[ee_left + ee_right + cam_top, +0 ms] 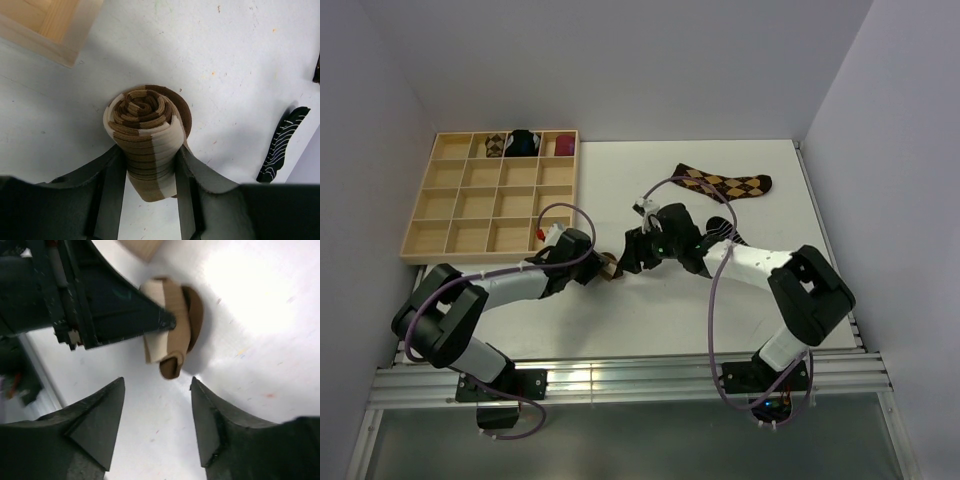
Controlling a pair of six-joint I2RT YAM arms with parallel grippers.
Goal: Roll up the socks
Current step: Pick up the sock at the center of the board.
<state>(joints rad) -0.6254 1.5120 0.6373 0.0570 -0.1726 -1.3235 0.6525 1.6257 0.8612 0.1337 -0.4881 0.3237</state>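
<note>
The long brown-and-cream striped sock (pixel 147 130) is wound into a tight roll on the white table. My left gripper (pixel 150 156) is shut on it, one finger pressed against each side of the roll. From above, the roll (pixel 610 267) lies between the two grippers. My right gripper (pixel 157 381) stands open just short of the roll (pixel 172 325), with only bare table between its fingers. The brown-and-tan argyle sock (pixel 725 184) lies flat at the back right. The short black sock with thin white stripes (pixel 281 145) lies beside my right arm, which partly covers it in the top view.
A wooden compartment tray (pixel 412 215) sits at the back left. Its top row holds a brown diamond-patterned bundle (pixel 497 145), a black-and-blue bundle (pixel 525 143) and a maroon bundle (pixel 563 145). A corner of the tray (pixel 50 30) is close to my left gripper.
</note>
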